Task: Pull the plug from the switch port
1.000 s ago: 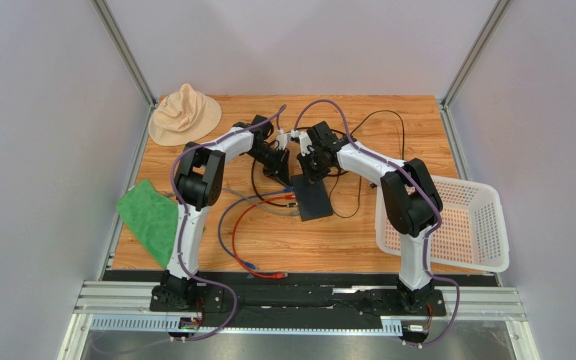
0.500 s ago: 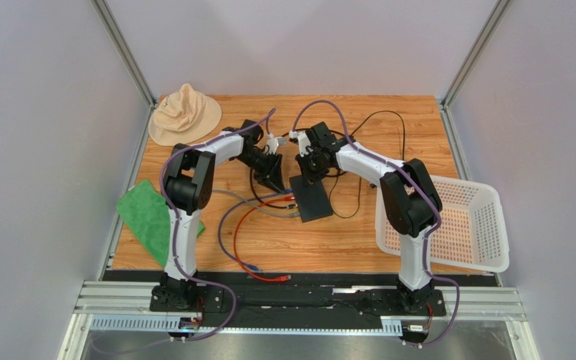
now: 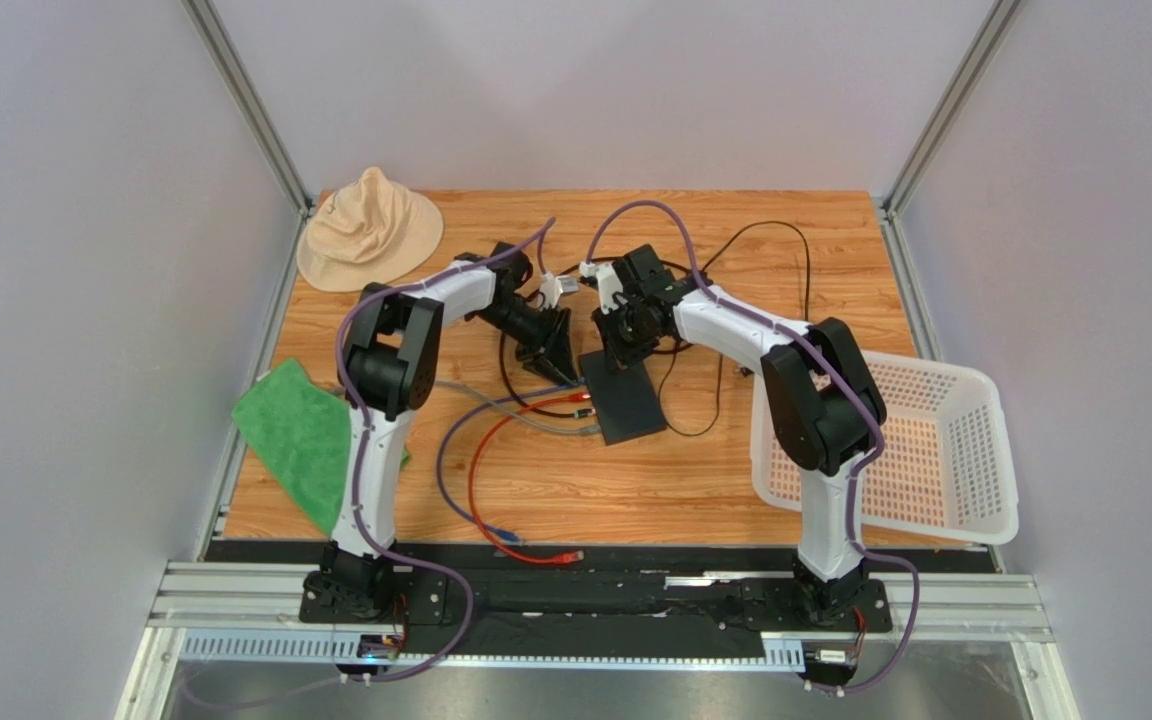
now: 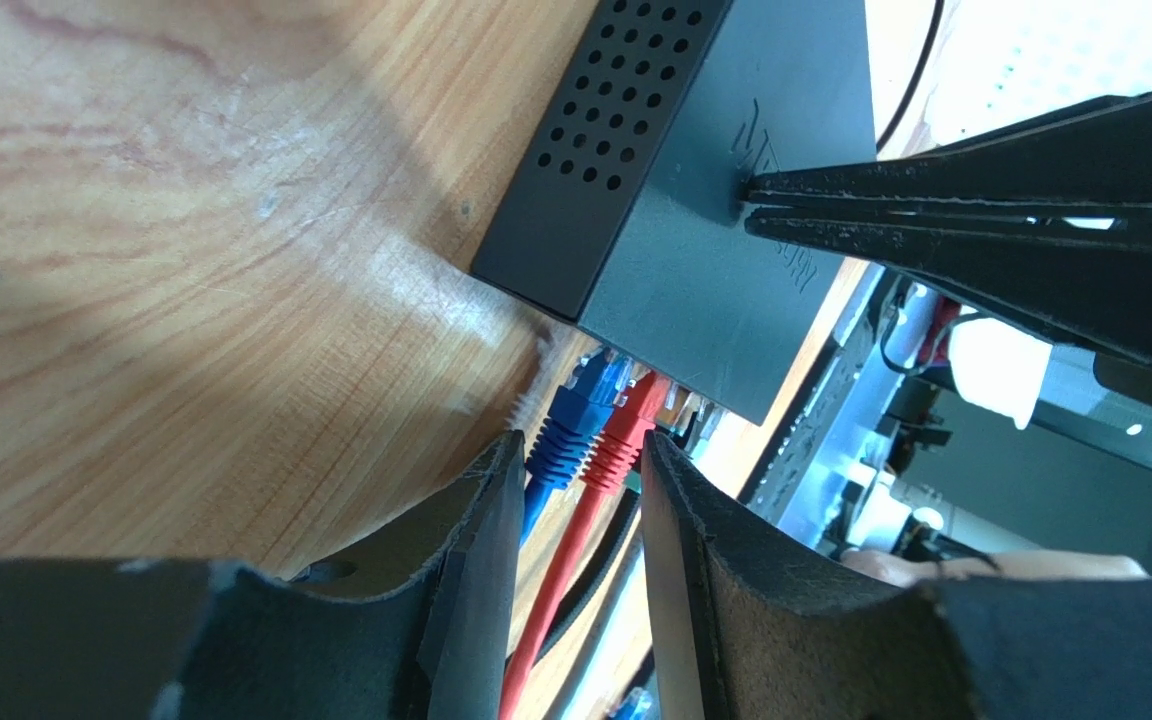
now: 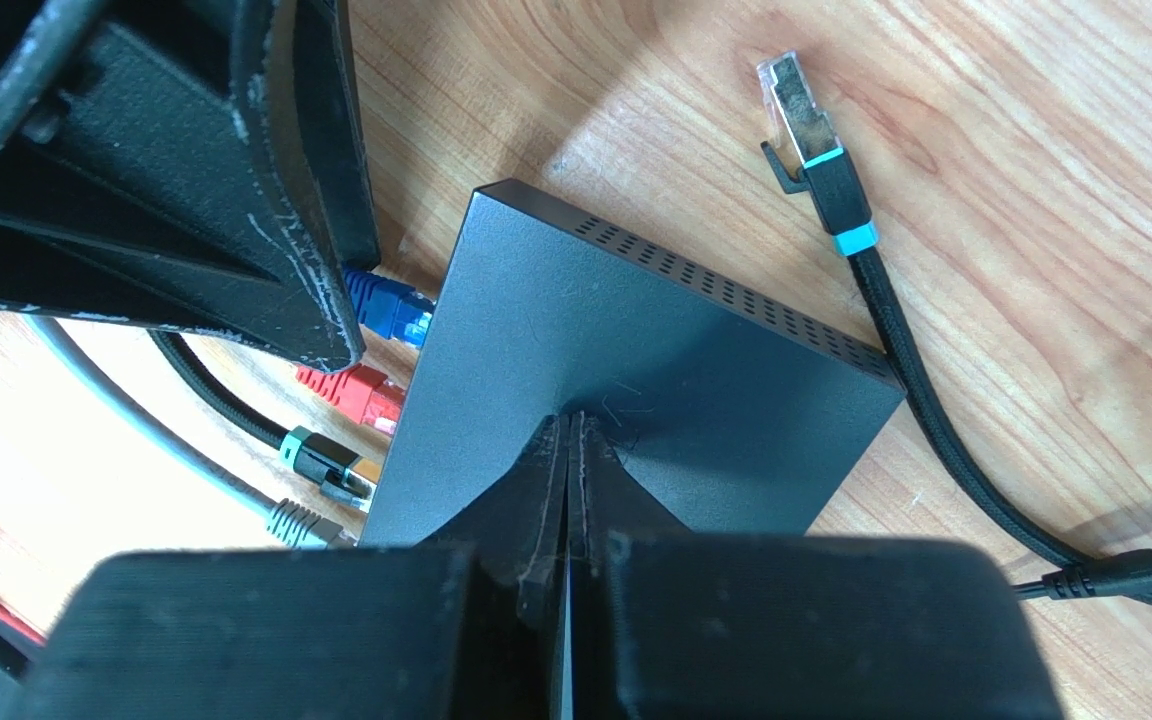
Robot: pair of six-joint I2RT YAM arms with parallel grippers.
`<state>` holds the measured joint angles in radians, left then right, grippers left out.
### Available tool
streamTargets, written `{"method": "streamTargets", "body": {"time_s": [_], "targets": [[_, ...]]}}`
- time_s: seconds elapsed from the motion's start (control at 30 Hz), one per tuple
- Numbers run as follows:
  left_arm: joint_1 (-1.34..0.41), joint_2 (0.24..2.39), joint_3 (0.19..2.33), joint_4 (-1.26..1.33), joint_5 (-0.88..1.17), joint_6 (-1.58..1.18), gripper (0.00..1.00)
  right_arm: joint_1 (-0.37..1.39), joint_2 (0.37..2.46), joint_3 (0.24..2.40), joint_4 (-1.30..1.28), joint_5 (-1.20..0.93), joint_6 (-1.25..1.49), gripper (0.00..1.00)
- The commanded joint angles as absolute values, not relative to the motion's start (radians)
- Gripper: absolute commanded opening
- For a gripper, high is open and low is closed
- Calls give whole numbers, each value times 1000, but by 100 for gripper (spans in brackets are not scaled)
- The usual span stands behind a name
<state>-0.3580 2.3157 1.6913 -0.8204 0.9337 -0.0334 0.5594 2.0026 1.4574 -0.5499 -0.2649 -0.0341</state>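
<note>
Left gripper (image 4: 579, 450): jaws apart, straddling the blue plug (image 4: 582, 402) and red plug (image 4: 632, 417); whether a finger touches them I cannot tell.
Right gripper (image 5: 567, 428): jaws together, tips pressing down on the top of the switch (image 5: 642, 338).
Switch: flat on the table (image 3: 717, 480), near its middle, with its socket edge facing the left arm.
In the way: a black plug (image 5: 322, 458) and a grey plug (image 5: 294, 522) crowd the same edge beside the red one. A loose black cable (image 5: 815, 143) lies unplugged beside the switch, on the side away from the sockets.
Change: the left jaws have widened over the last second and the left elbow has shifted slightly outward. The switch has barely moved; the red and blue cables have shifted slightly.
Room: bare wood toward the near edge. The hat (image 3: 369, 228), green cloth (image 3: 297, 435) and white basket (image 3: 913, 450) sit well apart at the table's margins.
</note>
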Motion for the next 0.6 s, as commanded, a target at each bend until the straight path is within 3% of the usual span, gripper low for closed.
{"method": "streamTargets", "body": {"time_s": [0.0,0.27,0.43,0.57], "targets": [[-388,2371,1735,-841,974,-34,43,566,2052,1414,-578,-270,-32,0],[-414,2414,1798,-862,1017,-54,41,568,2046,1414,-577,-284,-35,0],[-428,2431,1830,-877,1014,-46,29,571,2054,1442,-580,-273,-57,0],[-457,2441,1873,-910,980,-26,28,575,2075,1468,-587,-265,-66,0]]}}
